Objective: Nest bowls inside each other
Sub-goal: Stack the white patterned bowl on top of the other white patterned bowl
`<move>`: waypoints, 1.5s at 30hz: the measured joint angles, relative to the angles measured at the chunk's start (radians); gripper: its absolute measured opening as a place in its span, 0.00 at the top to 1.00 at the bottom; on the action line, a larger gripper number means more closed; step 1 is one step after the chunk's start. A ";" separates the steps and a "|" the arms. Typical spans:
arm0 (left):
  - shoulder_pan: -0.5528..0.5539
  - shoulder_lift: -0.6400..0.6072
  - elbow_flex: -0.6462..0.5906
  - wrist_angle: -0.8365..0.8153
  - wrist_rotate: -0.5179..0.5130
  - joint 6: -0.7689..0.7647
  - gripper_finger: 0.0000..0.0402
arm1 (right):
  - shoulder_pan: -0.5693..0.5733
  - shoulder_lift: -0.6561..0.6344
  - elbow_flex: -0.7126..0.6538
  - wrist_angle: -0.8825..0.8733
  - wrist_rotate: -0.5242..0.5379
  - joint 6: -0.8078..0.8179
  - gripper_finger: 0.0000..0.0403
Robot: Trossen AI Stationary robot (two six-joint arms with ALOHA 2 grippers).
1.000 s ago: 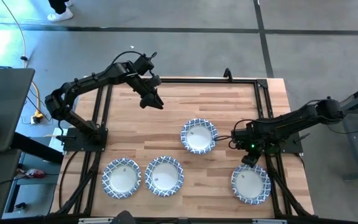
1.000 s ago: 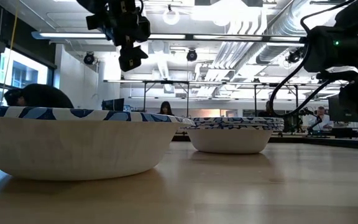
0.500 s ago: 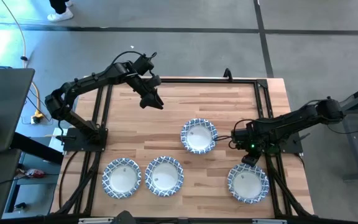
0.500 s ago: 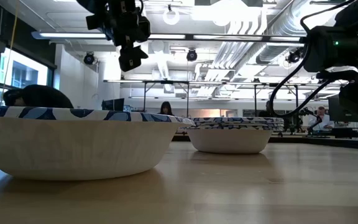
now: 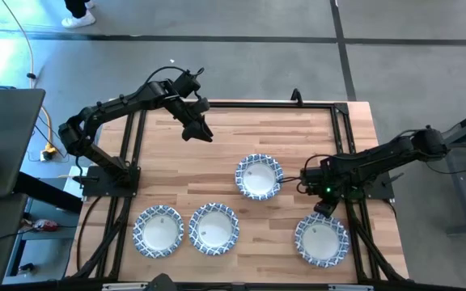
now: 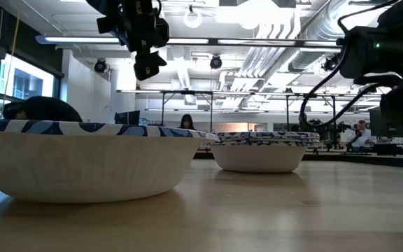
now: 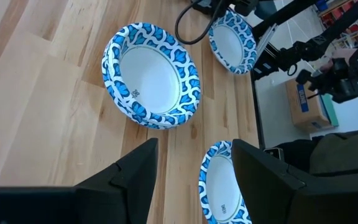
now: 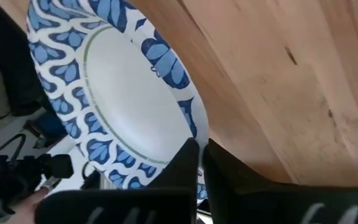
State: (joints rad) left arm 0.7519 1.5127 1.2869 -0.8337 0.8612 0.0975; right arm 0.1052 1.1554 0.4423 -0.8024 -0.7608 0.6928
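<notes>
right gripper (image 5: 324,212) at 4 o'clock, fingers pinching rim of near-right bowl (image 5: 322,241), likely to carry it toward centre bowl (image 5: 258,175) for nesting. left gripper (image 5: 199,130) hovering at 11 o'clock over bare table (image 5: 298,129), fingers spread, empty, apparently waiting. two bowls side by side at 7 o'clock (image 5: 158,229) (image 5: 213,228), untouched.

Four blue-and-white patterned bowls on the wooden table (image 5: 217,153): first bowl (image 5: 158,230), second bowl (image 5: 213,228), third bowl (image 5: 258,176), fourth bowl (image 5: 322,239), though any one may be a nested stack, not countable from above. Two dark robot arms, one per side: left gripper (image 5: 198,129), right gripper (image 5: 323,209)
</notes>
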 joint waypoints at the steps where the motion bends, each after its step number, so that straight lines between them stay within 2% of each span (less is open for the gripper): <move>1: 0.000 0.000 0.000 0.000 0.000 0.000 0.52 | 0.000 -0.001 0.000 0.010 -0.003 0.008 1.00; 8: 0.001 0.000 0.000 0.000 0.000 0.004 0.52 | -0.001 -0.031 0.000 0.068 -0.056 0.070 1.00; 13: 0.001 0.000 0.000 0.000 0.000 0.019 0.52 | -0.001 -0.098 0.000 0.112 -0.061 0.139 1.00; 27: 0.034 0.000 0.000 0.000 0.004 0.038 0.52 | -0.060 -0.301 0.000 0.249 0.002 0.332 1.00; 37: 0.034 0.000 0.000 -0.008 0.021 0.061 0.52 | -0.109 -0.353 0.000 0.326 0.008 0.383 1.00; 45: 0.035 0.000 0.000 -0.007 0.023 0.079 0.52 | -0.186 -0.364 0.000 0.478 0.040 0.437 1.00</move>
State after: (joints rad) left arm 0.7873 1.5127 1.2869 -0.8410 0.8839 0.1769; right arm -0.0812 0.7918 0.4427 -0.3248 -0.7205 1.1297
